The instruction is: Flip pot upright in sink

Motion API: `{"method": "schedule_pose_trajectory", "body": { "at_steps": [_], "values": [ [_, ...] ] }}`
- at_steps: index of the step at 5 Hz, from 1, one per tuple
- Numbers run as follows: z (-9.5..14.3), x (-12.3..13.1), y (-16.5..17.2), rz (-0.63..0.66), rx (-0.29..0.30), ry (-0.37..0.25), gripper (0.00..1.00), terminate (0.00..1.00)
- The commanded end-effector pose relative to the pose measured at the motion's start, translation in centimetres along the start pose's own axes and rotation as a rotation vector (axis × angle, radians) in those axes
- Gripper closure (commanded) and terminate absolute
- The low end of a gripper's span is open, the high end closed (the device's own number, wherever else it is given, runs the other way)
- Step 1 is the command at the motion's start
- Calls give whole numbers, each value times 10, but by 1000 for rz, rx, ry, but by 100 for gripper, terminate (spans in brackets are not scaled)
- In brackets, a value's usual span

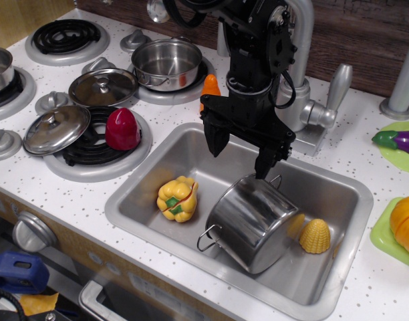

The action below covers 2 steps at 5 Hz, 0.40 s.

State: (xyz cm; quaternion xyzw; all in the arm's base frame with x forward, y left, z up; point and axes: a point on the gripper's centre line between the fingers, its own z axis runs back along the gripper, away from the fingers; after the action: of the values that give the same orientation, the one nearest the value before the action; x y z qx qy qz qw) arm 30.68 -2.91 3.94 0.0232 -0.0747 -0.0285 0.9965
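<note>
The shiny steel pot (252, 221) lies tilted in the sink (134, 200), its curved side facing up and its bottom toward the corn, with one wire handle at its lower left and one at its upper right. My black gripper (241, 154) hangs open just above the pot's upper rim. Its left finger is over the basin's back and its right finger tip is close to the pot's top edge. It holds nothing.
A yellow toy pepper (177, 198) and a yellow corn piece (315, 236) lie in the sink beside the pot. A faucet (311, 110) stands behind. A steel pan (166, 63), two lids (56, 129) and a red pepper (122, 129) sit on the stove at left.
</note>
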Motion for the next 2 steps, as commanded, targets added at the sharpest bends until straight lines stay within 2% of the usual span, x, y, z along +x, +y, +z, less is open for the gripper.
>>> {"method": "schedule_pose_trajectory", "body": {
  "at_steps": [1, 2],
  "values": [
    [0, 0, 0, 0, 0, 0, 0, 0],
    [5, 2, 1, 30, -116, 65, 0, 0]
  ]
}}
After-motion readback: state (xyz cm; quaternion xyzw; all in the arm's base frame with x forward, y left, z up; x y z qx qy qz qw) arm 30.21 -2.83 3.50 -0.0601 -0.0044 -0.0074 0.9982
